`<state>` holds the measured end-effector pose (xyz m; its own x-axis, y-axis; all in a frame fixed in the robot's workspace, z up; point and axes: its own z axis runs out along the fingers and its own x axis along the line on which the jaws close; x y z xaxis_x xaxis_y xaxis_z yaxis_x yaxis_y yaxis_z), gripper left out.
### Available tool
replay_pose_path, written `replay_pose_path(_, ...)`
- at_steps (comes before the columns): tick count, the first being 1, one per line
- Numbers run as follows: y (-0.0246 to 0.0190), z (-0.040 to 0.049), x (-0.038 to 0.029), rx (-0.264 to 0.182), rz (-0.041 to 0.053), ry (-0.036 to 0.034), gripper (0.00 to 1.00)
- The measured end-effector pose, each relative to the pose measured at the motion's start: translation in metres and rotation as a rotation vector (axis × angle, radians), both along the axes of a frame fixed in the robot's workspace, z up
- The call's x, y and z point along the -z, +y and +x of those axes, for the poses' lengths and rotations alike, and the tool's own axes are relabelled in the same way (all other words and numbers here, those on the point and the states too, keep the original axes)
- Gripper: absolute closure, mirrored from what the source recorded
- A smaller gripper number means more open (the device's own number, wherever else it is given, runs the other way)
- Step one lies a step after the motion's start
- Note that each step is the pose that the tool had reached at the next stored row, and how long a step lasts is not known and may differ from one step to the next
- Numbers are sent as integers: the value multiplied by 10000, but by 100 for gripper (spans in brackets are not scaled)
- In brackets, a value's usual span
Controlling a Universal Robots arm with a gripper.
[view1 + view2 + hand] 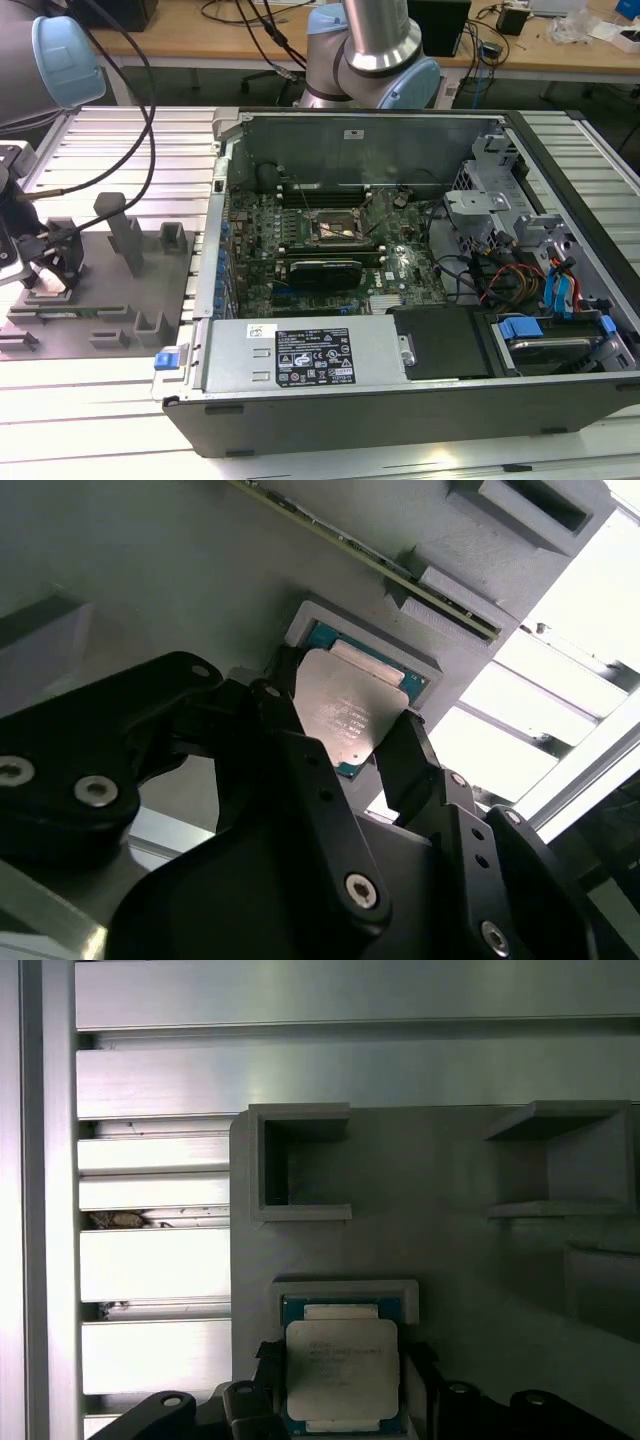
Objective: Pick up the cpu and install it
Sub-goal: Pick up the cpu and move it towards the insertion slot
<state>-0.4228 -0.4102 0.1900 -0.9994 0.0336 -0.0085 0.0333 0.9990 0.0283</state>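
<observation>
Gripper point(345, 718) is down on the fixture point(100, 295), at the exterior view's left, well apart from the case point(380, 140).

Cpu point(342, 1365) sits in its pocket point(345, 1288) on the fixture, metal lid up, with green board edge showing around the lid.

Fingers point(405, 748) are beside two opposite edges of the cpu, one per side. The gripper is still closing, so I read it as not yet clamped on the chip. As far as I can judge, the chip isn't lifted clear of the pocket.

Why it's set up this way:
- The pocket walls keep the chip square, so the grip lands on the same edges each time.
- An edge grip keeps the fingers off the lid and the underside.
- The fixture sits on the bench point(130, 400) beside the case, so the carry is short.

What each view adds:
- **Exterior view:** gives the layout, with the gripper over the fixture among the posts point(125, 235). The socket point(335, 230) is mid-board in the case. Its centre is dark inside the metal rim, so I'd call it not yet filled.
- **First wrist view:** looks straight down on the lid. It shows the chip sitting square in the pocket with a finger on each side.
- **Second wrist view:** a low, oblique look along the fingers. It's the best check on edge contact.
</observation>
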Motion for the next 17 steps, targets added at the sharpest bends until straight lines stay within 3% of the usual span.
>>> replay_pose_path(8,0,0,-13,0,-6,-3,45)
replay_pose_path(12,1,0,-124,1,-6,0,45)
replay_pose_path(17,1,1,-349,0,-7,0,45)
